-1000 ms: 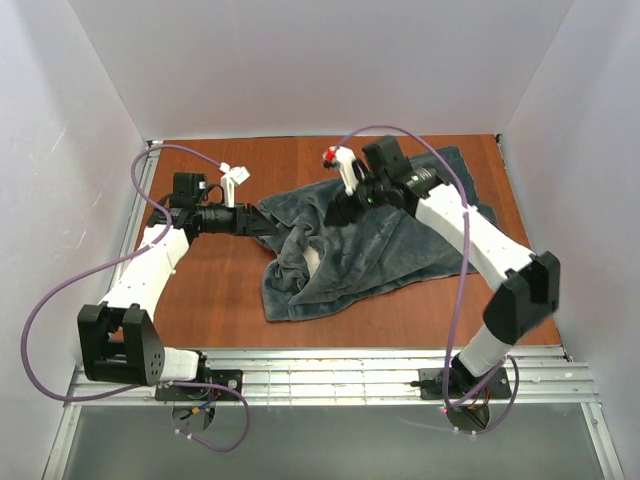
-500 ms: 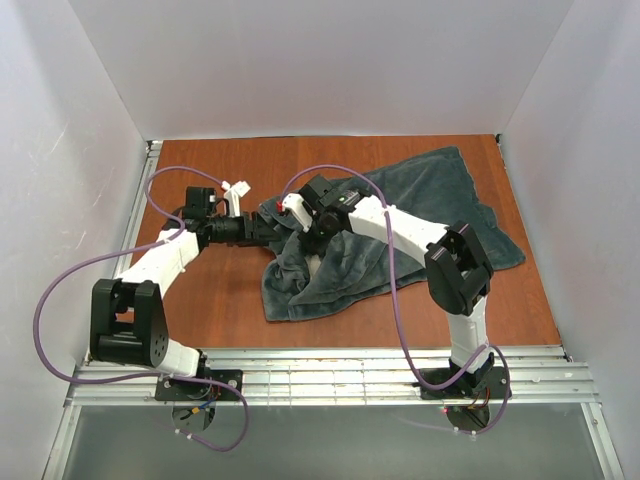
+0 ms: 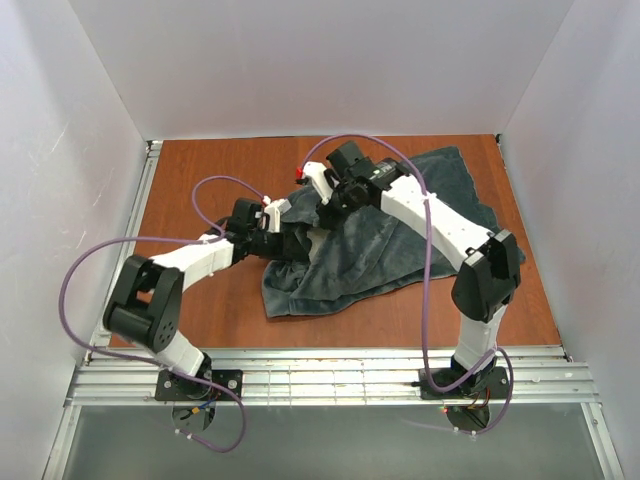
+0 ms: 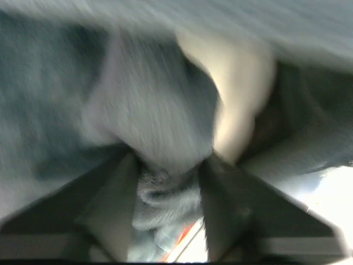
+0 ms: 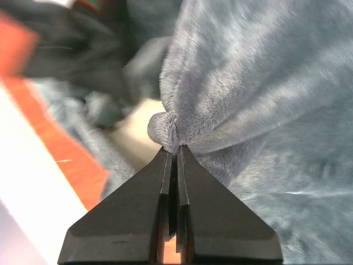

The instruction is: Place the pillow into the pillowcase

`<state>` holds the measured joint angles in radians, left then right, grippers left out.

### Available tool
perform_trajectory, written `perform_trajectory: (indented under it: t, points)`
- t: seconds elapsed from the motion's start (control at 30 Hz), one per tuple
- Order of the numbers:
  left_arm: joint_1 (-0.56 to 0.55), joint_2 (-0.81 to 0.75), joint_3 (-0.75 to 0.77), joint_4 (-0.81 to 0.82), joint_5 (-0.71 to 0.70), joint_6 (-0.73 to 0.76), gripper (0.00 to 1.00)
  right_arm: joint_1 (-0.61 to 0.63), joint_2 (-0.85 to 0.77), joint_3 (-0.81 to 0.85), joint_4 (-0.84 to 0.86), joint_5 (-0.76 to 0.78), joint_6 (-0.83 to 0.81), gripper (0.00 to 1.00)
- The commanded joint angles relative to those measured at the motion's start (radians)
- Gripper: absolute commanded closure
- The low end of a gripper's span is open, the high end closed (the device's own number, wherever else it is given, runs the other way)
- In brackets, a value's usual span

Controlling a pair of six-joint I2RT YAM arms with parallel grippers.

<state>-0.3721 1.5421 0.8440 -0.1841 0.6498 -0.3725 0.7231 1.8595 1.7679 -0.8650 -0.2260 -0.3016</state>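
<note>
The dark grey-teal plush pillowcase lies crumpled across the middle and right of the table. My right gripper is shut on a small fold of the pillowcase near its left end and holds it pinched at the fingertips. My left gripper is at the same end, its jaws closed round a bunch of the pillowcase; this view is blurred. A bit of the cream pillow shows inside the fabric, and the pillow also peeks out below the pinched fold. From above, the left gripper and right gripper sit close together.
The brown table is walled in white on three sides. A metal rail runs along the near edge by the arm bases. Purple cables loop from both arms.
The left arm has swung right into the pillowcase's left end and closed on fabric. The right gripper came in over that end, shut on a fold and pulled back a little.
</note>
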Motion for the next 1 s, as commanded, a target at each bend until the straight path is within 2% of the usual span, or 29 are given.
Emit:
perform_trajectory:
  t: [0.0, 0.07, 0.1, 0.13, 0.17, 0.2, 0.23, 0.3, 0.4, 0.43, 0.53, 0.6, 0.63, 0.7, 0.73, 0.8, 0.9, 0.93, 0.97]
  points:
    - [-0.022, 0.099, 0.081, 0.071, -0.053, -0.034, 0.78, -0.088, -0.052, 0.036, -0.046, -0.236, 0.031, 0.99]
    - [-0.025, 0.13, 0.121, 0.066, 0.005, -0.043, 0.95, -0.131, -0.077, 0.044, -0.045, -0.311, 0.064, 0.99]
    - [-0.025, 0.125, 0.148, 0.08, 0.096, -0.057, 1.0, -0.16, -0.086, 0.05, -0.043, -0.366, 0.071, 0.99]
    - [-0.024, 0.093, 0.158, 0.103, 0.176, -0.077, 1.0, -0.171, -0.107, 0.05, -0.042, -0.392, 0.074, 0.99]
    - [-0.025, 0.032, 0.149, 0.236, 0.333, -0.191, 1.0, -0.18, -0.13, 0.051, -0.036, -0.433, 0.085, 0.99]
    - [-0.03, 0.032, 0.129, 0.346, 0.384, -0.279, 1.0, -0.18, -0.131, 0.05, -0.028, -0.452, 0.096, 0.99]
    - [-0.053, -0.027, 0.113, 0.448, 0.399, -0.375, 1.0, -0.18, -0.15, 0.045, -0.016, -0.473, 0.129, 0.99]
    - [-0.092, -0.031, 0.099, 0.648, 0.405, -0.516, 1.0, -0.182, -0.169, 0.041, 0.01, -0.542, 0.163, 0.99]
    - [-0.152, 0.099, 0.076, 0.783, 0.407, -0.601, 1.0, -0.182, -0.187, 0.027, 0.093, -0.559, 0.252, 0.99]
    - [-0.159, 0.134, 0.058, 0.784, 0.371, -0.606, 0.99, -0.183, -0.192, 0.024, 0.122, -0.559, 0.271, 0.99]
    - [-0.162, 0.242, 0.029, 0.778, 0.298, -0.615, 0.68, -0.188, -0.215, 0.002, 0.165, -0.553, 0.337, 0.99]
    - [-0.145, 0.256, 0.018, 0.801, 0.286, -0.623, 0.64, -0.189, -0.23, -0.034, 0.185, -0.541, 0.346, 0.99]
    - [-0.136, 0.225, 0.012, 0.787, 0.286, -0.59, 0.57, -0.188, -0.236, -0.05, 0.188, -0.53, 0.355, 0.99]
    - [-0.104, 0.161, 0.012, 0.634, 0.295, -0.513, 0.51, -0.189, -0.246, -0.1, 0.198, -0.52, 0.354, 0.99]
    - [-0.078, 0.076, 0.009, 0.579, 0.306, -0.434, 0.46, -0.191, -0.252, -0.119, 0.204, -0.512, 0.36, 0.99]
    - [-0.039, -0.085, -0.003, 0.37, 0.314, -0.335, 0.36, -0.189, -0.261, -0.191, 0.273, -0.529, 0.378, 0.99]
    - [0.109, -0.268, -0.023, 0.094, 0.329, -0.198, 0.29, -0.153, -0.249, -0.275, 0.374, -0.536, 0.406, 0.99]
    - [0.21, -0.298, -0.02, 0.036, 0.341, -0.162, 0.28, -0.136, -0.237, -0.289, 0.397, -0.527, 0.406, 0.99]
    - [0.26, -0.33, 0.006, -0.085, 0.371, -0.096, 0.26, -0.102, -0.202, -0.3, 0.412, -0.535, 0.412, 0.99]
